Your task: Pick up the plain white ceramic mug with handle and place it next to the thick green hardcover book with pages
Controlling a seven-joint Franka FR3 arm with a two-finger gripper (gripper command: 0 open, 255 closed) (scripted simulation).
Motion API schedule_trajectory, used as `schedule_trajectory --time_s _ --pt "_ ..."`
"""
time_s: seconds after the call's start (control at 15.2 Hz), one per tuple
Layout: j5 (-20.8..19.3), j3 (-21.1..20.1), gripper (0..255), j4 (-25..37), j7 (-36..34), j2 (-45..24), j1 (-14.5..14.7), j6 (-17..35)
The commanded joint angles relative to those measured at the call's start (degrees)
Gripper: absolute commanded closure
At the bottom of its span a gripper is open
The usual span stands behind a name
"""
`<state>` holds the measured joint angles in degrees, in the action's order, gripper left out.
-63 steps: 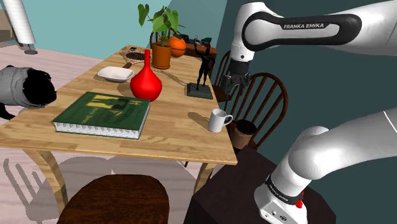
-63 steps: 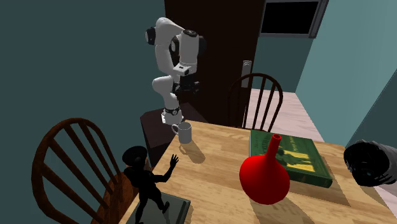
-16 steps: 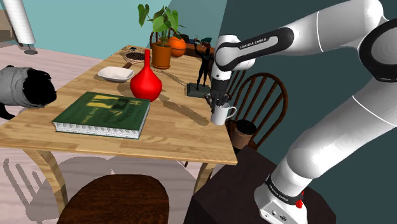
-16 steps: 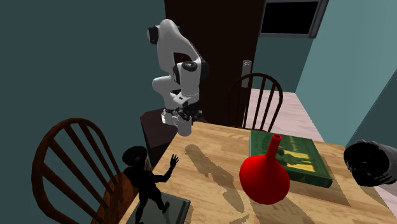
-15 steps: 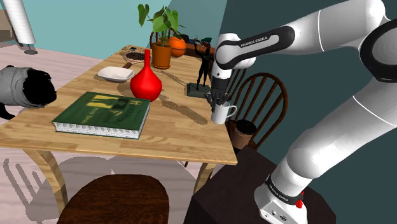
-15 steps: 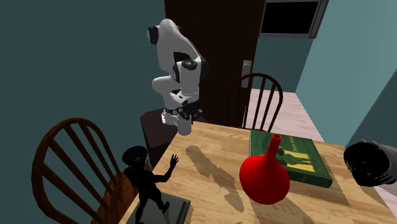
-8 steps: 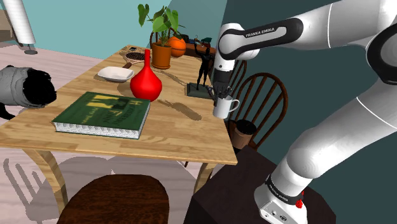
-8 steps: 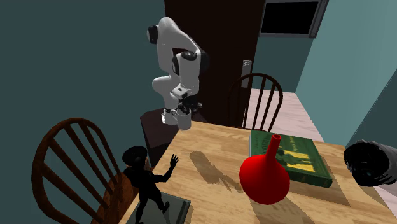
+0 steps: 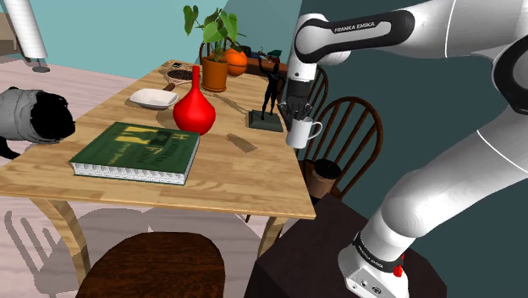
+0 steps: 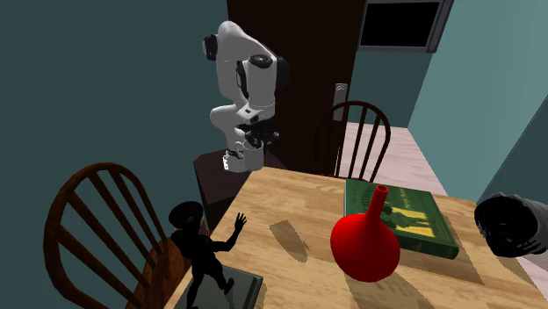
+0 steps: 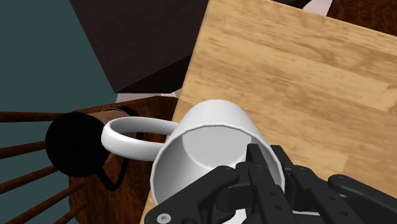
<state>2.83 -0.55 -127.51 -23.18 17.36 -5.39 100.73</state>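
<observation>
Carry step: mug [image 9: 299, 133] hangs in the air over the surface [image 9: 237, 173] edge, well apart from the book [image 9: 135, 151], handle turned away from it. Fingers [image 11: 259, 177] pinch the rim, one inside, one outside. Next move, probably: swing across past the vase [image 9: 194, 110], lower onto bare wood beside the book, release.
</observation>
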Motion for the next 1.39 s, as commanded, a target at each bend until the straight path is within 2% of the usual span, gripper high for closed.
schedule_trajectory --time_s 0.0,0.4,0.86,1.32 --pt "0.0 0.0 255 1.3 0.0 0.2 0.0 -1.6" --pt "-0.1 0.1 255 4.9 -0.2 0.6 0.0 -5.6" --pt "2.0 -5.1 255 14.3 -8.4 -8.5 3.4 -5.3" --pt "1.9 -9.4 255 27.2 -16.5 -19.7 7.0 -6.4"
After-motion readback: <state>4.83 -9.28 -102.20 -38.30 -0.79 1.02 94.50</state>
